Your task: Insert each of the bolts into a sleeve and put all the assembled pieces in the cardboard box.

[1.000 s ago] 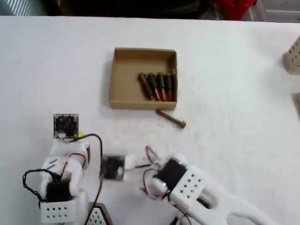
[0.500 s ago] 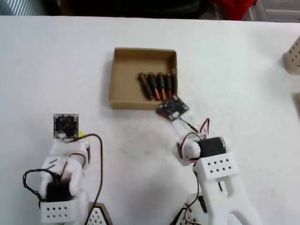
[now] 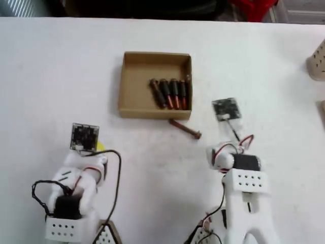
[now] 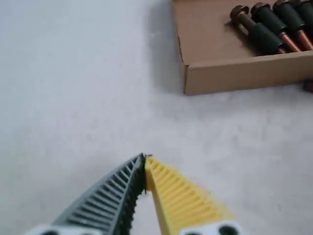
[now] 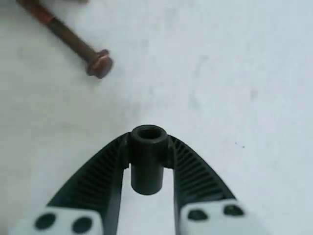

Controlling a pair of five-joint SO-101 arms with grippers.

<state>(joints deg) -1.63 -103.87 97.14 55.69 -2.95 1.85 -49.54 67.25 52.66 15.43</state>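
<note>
**High view.** The cardboard box [image 3: 138,76] sits at upper centre, with a row of assembled pieces [image 3: 170,94] along its right half. One bare bolt [image 3: 185,129] lies flat on the table just below the box's lower right corner, close to the wall; I cannot tell whether they touch. My left arm [image 3: 76,185] is at lower left and my right arm [image 3: 245,183] at lower right, each well apart from the bolt. This view gives the layout, but each wrist board covers the jaws beneath it.

**Left wrist view.** The left gripper [image 4: 145,159] has its grey and yellow jaws pressed together on nothing, pointing toward the box's near corner at upper right. It adds the box's wall height.

**Right wrist view.** The right gripper [image 5: 148,141] pinches a black sleeve [image 5: 147,164] near its tip, with the open bore facing the camera. The bolt's head [image 5: 100,63] lies at upper left. It adds the grip and the bore.

**Hazards, as I judge them.** The sleeve is held close to the jaw tips, so pressure from an off-axis bolt could twist or eject it. The round bolt may roll when I grasp it. Jaws closing beside the box could shove the box.
</note>
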